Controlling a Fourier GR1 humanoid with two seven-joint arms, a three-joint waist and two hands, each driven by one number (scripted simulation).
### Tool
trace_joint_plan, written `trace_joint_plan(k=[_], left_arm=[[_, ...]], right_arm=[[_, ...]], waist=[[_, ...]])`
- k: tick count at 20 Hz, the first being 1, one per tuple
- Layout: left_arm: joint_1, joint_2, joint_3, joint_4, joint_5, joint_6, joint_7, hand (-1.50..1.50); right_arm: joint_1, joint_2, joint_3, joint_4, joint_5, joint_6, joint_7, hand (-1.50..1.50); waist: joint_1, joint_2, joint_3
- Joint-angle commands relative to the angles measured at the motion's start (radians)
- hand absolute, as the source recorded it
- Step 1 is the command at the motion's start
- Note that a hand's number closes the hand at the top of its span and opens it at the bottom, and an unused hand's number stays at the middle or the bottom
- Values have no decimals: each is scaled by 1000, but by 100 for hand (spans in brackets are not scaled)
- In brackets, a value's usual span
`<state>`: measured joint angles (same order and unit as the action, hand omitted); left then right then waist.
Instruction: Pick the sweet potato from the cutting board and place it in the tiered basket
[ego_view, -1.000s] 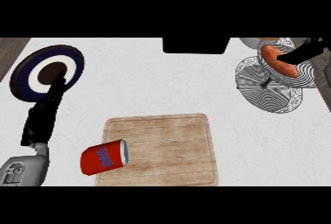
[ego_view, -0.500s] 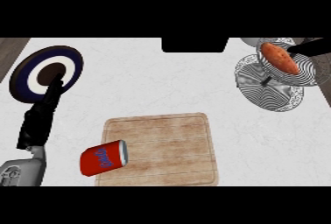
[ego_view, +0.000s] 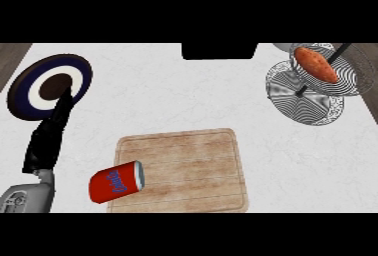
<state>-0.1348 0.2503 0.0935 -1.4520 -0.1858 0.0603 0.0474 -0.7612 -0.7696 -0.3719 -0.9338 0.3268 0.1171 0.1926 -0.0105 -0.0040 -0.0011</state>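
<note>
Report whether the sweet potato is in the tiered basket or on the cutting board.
In the tiered basket: the sweet potato lies on its wire tray; the cutting board holds only a red can.

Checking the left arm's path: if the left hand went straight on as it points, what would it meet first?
The left hand points at the round dark blue and white plate with a brown centre; that comes first. Hand and plate overlap in view; height unclear.

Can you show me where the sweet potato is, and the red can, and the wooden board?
sweet potato (ego_view: 316, 64), head view, the middle of its orange skin.
red can (ego_view: 116, 181), head view, its side, on the label.
cutting board (ego_view: 193, 162), head view, bare wood near its middle.
</note>
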Motion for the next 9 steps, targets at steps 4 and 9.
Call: trace_joint_plan(k=[4, 9], left_arm=[[15, 2, 15, -29, 0, 3, -6, 0], [-18, 16, 28, 3, 24, -36, 7, 0]], right_arm=[[242, -130, -181, -10, -152, 154, -126, -150], [312, -239, -305, 168, -233, 281, -315, -150]], waist=[[-7, 0, 1], [4, 6, 2]])
